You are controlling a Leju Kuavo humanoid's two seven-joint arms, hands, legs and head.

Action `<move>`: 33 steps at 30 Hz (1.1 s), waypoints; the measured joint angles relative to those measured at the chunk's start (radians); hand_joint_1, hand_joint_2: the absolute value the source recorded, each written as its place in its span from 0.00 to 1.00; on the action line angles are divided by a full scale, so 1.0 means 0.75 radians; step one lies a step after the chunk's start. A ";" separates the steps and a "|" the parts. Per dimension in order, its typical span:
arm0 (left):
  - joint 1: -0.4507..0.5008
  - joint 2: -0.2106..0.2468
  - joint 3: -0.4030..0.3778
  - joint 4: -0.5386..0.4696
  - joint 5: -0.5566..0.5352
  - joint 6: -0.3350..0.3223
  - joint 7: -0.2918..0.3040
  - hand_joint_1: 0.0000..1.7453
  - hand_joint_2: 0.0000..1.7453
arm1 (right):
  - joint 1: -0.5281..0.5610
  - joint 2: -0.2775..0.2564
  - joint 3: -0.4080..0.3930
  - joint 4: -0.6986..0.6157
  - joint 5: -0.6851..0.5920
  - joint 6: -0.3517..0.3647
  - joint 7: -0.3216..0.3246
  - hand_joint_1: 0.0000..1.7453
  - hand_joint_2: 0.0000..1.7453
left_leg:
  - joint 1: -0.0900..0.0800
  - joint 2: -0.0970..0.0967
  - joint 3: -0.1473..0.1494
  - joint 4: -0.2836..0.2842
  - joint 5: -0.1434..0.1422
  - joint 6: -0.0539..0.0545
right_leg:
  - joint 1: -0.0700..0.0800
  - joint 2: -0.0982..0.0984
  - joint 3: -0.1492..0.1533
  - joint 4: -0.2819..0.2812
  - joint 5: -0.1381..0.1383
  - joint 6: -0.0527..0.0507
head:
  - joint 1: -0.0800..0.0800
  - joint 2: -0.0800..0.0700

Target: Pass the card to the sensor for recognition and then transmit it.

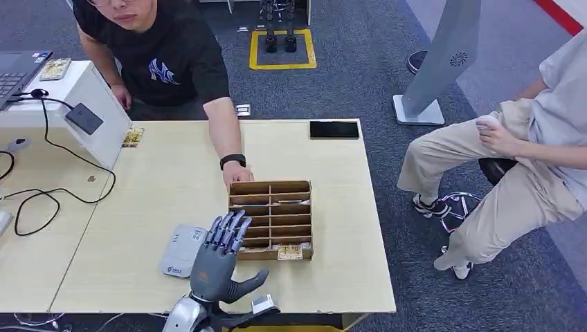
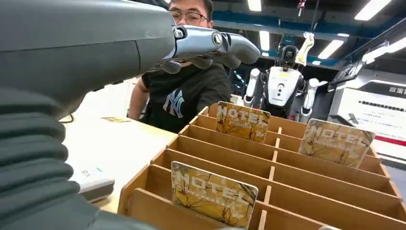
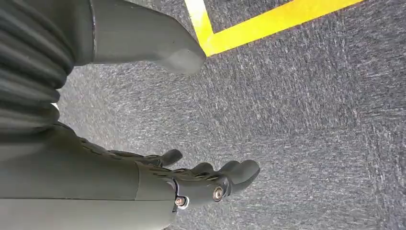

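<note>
Upright, a gold "HOTEL" card (image 2: 214, 193) fills its slot.

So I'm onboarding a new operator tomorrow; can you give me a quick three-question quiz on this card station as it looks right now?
1. True or false: the left robot hand is already holding a card.
2. How many hotel cards stand in the wooden rack in the left wrist view? A) one B) three C) five
3. Fill in: the grey card reader lies on the table to the ___ of the rack, seen from the head view.

Key:
1. False; its fingers are spread above the rack's near left corner, holding nothing.
2. B
3. left

The right robot hand hangs over the floor, holding nothing.
</note>
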 joint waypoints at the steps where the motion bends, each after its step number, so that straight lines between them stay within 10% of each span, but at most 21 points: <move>1: 0.000 0.001 0.000 0.000 -0.007 0.000 0.010 0.00 1.00 | 0.000 0.000 0.001 0.000 0.000 0.001 0.000 0.00 1.00 | 0.000 0.000 0.000 0.000 0.000 0.000 | 0.000 0.000 0.000 0.000 0.000 0.000 | 0.001 -0.001; 33: 0.000 0.004 -0.001 0.001 -0.025 0.000 0.118 0.00 1.00 | -0.001 0.000 0.001 0.009 -0.001 0.001 0.000 0.00 1.00 | 0.000 0.000 0.000 0.000 0.000 0.000 | 0.000 0.000 0.000 0.000 0.000 0.000 | 0.000 0.000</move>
